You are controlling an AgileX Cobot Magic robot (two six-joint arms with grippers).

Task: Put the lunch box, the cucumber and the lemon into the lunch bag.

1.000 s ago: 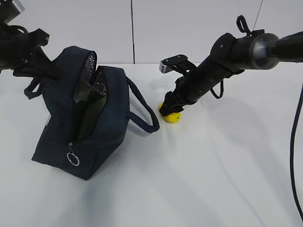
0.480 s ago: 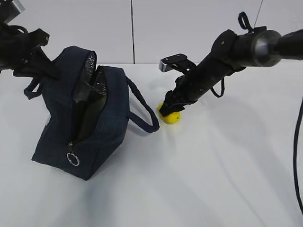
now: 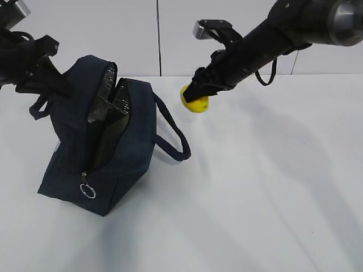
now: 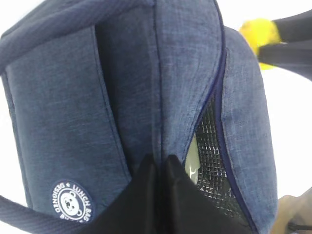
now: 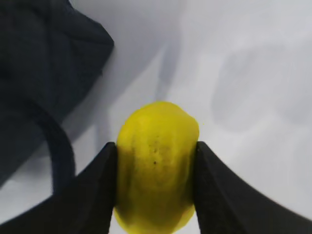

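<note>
White table (image 3: 255,198) under us, pale wall behind. Our right gripper (image 3: 194,97) clamping lemon (image 3: 195,103) between both fingers, holding it in air above table, just right of lunch bag (image 3: 108,147). Our left gripper (image 4: 158,168) pinching shut on bag's top edge beside zipper opening, propping mouth agape; silver lining showing inside, pale lid edge peeking within. Bag standing tilted on table, ring pull (image 3: 87,191) hanging at near end.

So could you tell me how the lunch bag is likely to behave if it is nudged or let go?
The lunch bag is probably floppy: its fabric walls sag and it leans. Its opening likely closes without the left gripper pinching the rim. The loose handle may snag.
</note>
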